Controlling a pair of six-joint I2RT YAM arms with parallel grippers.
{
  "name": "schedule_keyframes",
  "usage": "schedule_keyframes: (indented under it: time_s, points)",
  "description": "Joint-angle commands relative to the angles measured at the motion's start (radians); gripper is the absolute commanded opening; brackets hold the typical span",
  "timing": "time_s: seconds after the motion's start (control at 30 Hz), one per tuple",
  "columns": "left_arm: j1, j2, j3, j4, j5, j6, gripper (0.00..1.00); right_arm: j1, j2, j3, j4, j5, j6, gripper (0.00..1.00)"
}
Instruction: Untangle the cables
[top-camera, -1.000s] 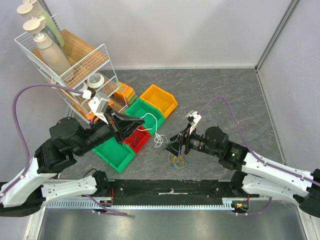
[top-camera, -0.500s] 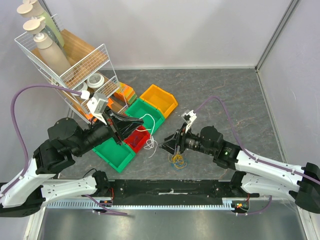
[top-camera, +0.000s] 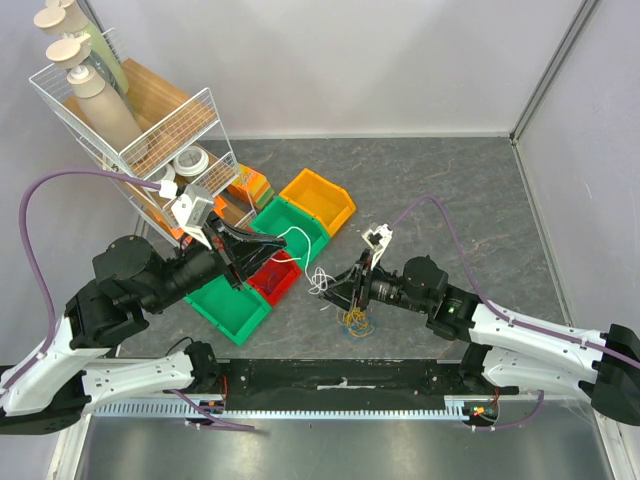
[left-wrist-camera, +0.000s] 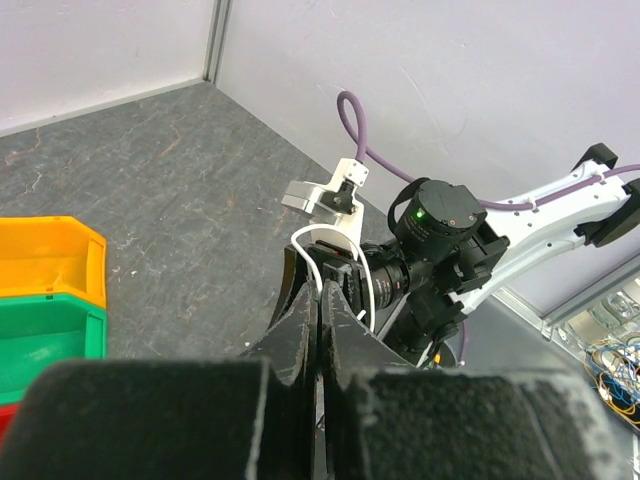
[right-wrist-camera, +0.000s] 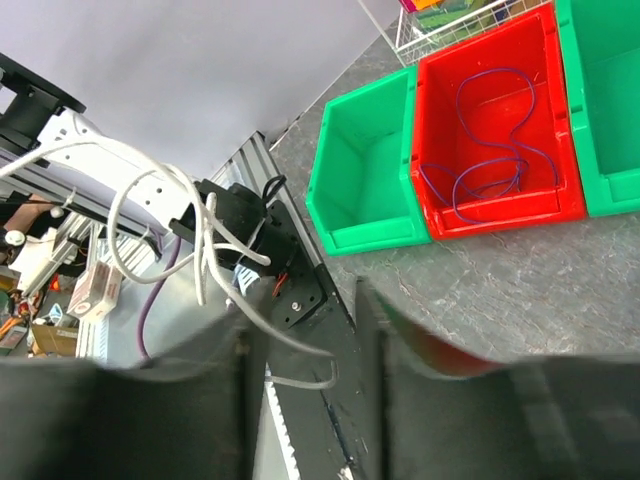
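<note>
My left gripper is shut on a thin white cable and holds it above the red bin. In the left wrist view the jaws are pressed together with the white cable looping out of their tips. The cable's free end hangs by my right gripper. In the right wrist view that gripper is open, and the white cable drapes across its left finger into the gap. A small yellow tangle with blue strands lies on the table under the right wrist.
A row of bins lies left of centre: a near green bin, the red bin holding a purple wire, a far green bin and a yellow bin. A wire rack with bottles stands at the back left. The black front rail runs below.
My right gripper has moved left, up to the hanging end of the white cable. The cable's loose end has swung a little. My left gripper has stayed nearly still.
</note>
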Motion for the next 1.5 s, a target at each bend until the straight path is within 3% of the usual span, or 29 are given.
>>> schedule_keyframes:
  time_s: [0.0,0.13,0.2,0.33,0.43,0.63,0.93,1.47]
  points:
    - [-0.003,0.006,0.037,0.022,0.002,-0.023,0.02,0.012,-0.002,0.0,0.072,-0.001,0.003,0.36]
    - [-0.003,-0.007,0.049,0.01,-0.032,-0.011,0.02,0.014,-0.013,0.012,-0.052,0.117,0.003,0.0]
    - [-0.003,-0.023,0.069,-0.014,-0.082,0.003,0.02,0.012,-0.029,0.027,-0.225,0.279,0.008,0.0]
    - [-0.003,-0.088,0.11,-0.063,-0.24,0.053,0.02,0.009,-0.069,0.053,-0.657,0.776,0.158,0.0]
    - [-0.003,-0.155,0.132,-0.108,-0.377,0.075,0.02,-0.006,-0.127,0.043,-0.825,0.887,0.209,0.0]
    - [-0.001,-0.22,0.15,-0.183,-0.491,0.086,0.02,-0.011,-0.249,-0.003,-0.904,0.926,0.24,0.0]
    - [-0.004,-0.246,0.204,-0.257,-0.572,0.098,0.02,-0.012,-0.267,-0.005,-1.002,0.973,0.295,0.0]
    - [-0.001,-0.228,0.209,-0.323,-0.596,0.067,0.02,-0.012,-0.381,-0.059,-0.893,0.883,0.206,0.0]
